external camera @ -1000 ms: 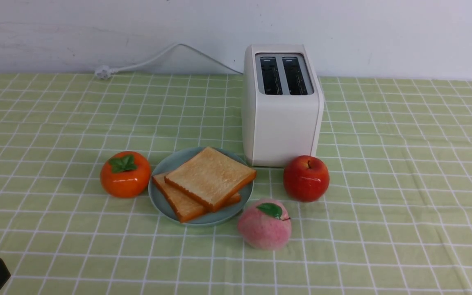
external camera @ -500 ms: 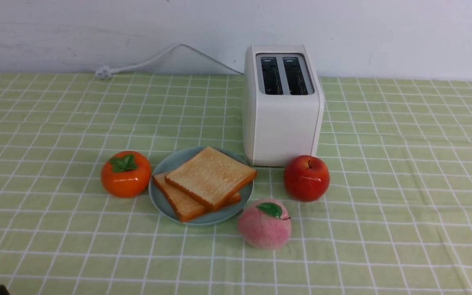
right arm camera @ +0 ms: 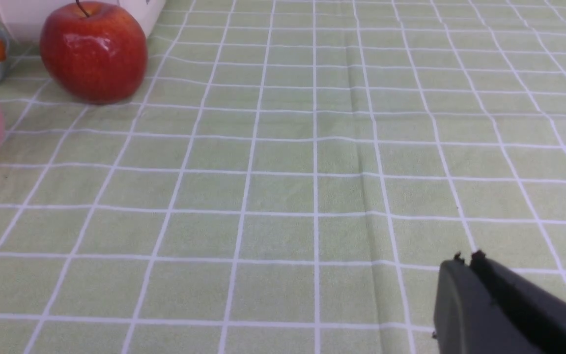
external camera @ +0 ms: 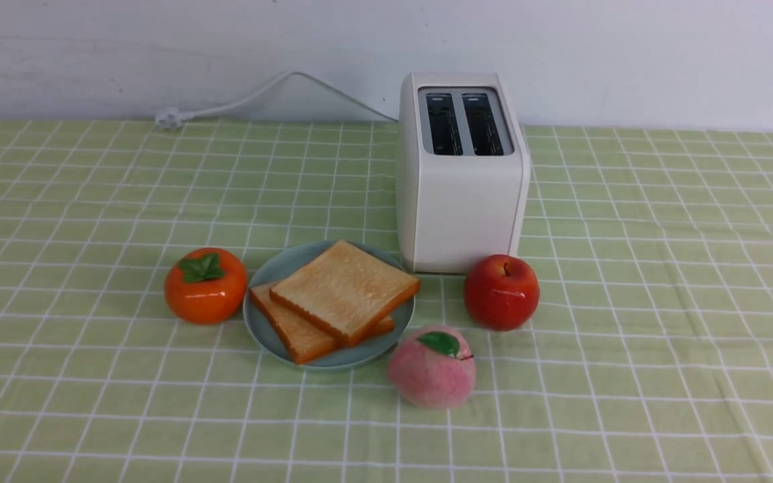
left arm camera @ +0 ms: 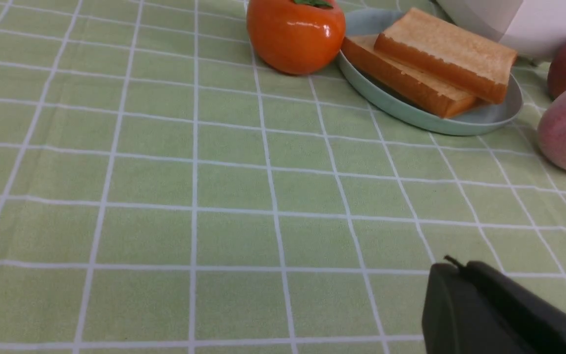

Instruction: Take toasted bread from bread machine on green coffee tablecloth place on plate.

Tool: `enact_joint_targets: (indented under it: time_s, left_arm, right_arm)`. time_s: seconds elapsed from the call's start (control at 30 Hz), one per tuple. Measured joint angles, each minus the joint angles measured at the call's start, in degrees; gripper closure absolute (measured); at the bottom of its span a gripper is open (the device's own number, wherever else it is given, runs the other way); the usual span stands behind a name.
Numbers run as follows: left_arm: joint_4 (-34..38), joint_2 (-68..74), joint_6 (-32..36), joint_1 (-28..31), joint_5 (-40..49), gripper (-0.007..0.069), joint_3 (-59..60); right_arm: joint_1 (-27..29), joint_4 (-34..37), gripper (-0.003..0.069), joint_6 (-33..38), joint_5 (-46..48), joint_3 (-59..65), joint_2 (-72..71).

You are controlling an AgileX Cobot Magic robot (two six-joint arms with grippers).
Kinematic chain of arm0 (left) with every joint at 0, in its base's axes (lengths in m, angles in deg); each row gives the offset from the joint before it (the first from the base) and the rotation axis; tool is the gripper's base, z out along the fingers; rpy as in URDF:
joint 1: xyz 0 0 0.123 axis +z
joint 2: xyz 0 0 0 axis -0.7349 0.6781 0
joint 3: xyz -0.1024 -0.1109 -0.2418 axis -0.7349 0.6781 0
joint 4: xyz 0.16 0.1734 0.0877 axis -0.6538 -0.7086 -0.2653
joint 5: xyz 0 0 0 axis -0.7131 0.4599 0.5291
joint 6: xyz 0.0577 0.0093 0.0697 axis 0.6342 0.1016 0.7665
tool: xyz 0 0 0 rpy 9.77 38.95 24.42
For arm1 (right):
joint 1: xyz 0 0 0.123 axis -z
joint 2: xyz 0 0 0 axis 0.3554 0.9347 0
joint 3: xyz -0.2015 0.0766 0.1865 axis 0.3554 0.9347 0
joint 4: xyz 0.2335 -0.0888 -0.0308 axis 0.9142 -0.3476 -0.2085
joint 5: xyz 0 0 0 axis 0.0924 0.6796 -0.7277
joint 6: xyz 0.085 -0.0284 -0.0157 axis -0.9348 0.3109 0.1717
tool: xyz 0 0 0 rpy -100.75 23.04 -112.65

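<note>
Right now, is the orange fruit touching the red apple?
Apart. The front view shows the plate and bread between the orange fruit and the red apple.

Gloss Meets Crumb

A shiny persimmon and glossy apple flank matt, rough-faced toast on a smooth plate; the toaster looks like smooth plastic, the tablecloth lightly wrinkled fabric.

Front view: neither arm is in frame. Left wrist view: left gripper observed at the frame's corner, closed, fingertips together, holding nothing. Right wrist view: right gripper likewise at the corner, fingertips close together, nothing held.
</note>
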Motion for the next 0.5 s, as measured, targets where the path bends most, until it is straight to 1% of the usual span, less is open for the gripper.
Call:
enact_joint_targets:
  time_s: [0.5]
  left_arm:
    - [0.0,0.0,0.0,0.0,-0.2,0.0637,0.0]
  right_arm:
    - [0.0,0.0,0.0622,0.0,0.0,0.0,0.0]
